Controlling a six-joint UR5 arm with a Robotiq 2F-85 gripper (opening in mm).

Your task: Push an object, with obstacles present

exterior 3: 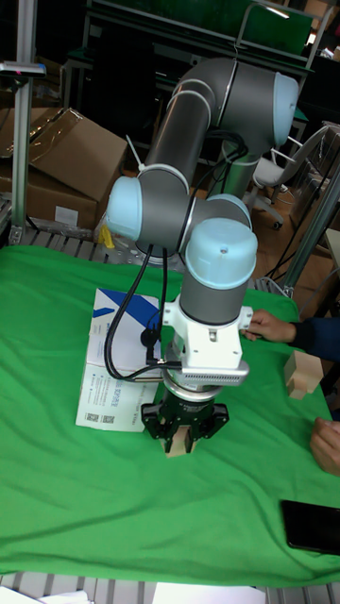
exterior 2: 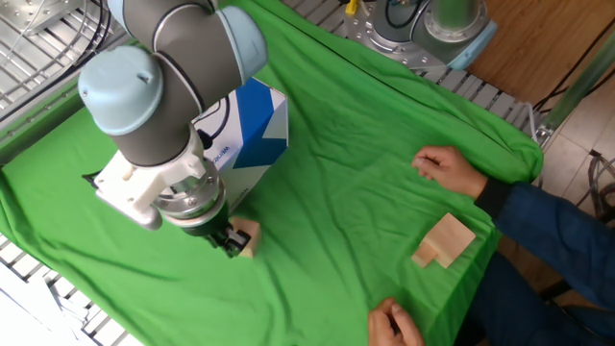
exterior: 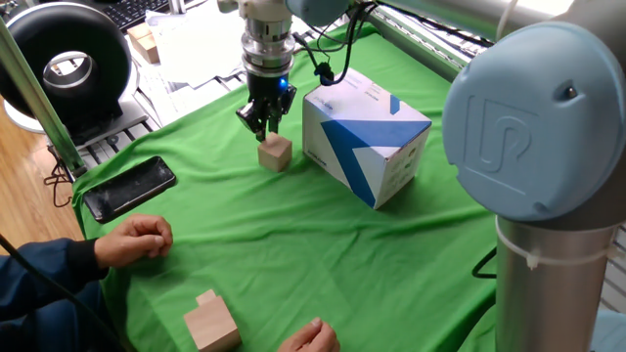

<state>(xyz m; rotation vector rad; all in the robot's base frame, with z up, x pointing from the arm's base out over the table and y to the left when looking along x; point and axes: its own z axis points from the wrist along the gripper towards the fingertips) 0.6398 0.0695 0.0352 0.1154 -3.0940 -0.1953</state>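
The object, a small light-wood cube (exterior: 275, 153), rests on the green cloth just left of the obstacle, a large white box with blue graphics (exterior: 367, 137). My gripper (exterior: 262, 123) is partly open, its fingertips down around the cube. In the other fixed view the gripper (exterior 2: 228, 241) covers part of the cube (exterior 2: 244, 234), with the box (exterior 2: 248, 142) close behind. From the tall fixed view, the gripper (exterior 3: 185, 436) hides part of the cube (exterior 3: 176, 446) beside the box (exterior 3: 111, 374).
A black phone (exterior: 129, 188) lies at the cloth's left edge. A stepped wooden block (exterior: 211, 322) sits near the front, between a person's two hands (exterior: 134, 238). The arm's large joint (exterior: 533, 117) fills the right side.
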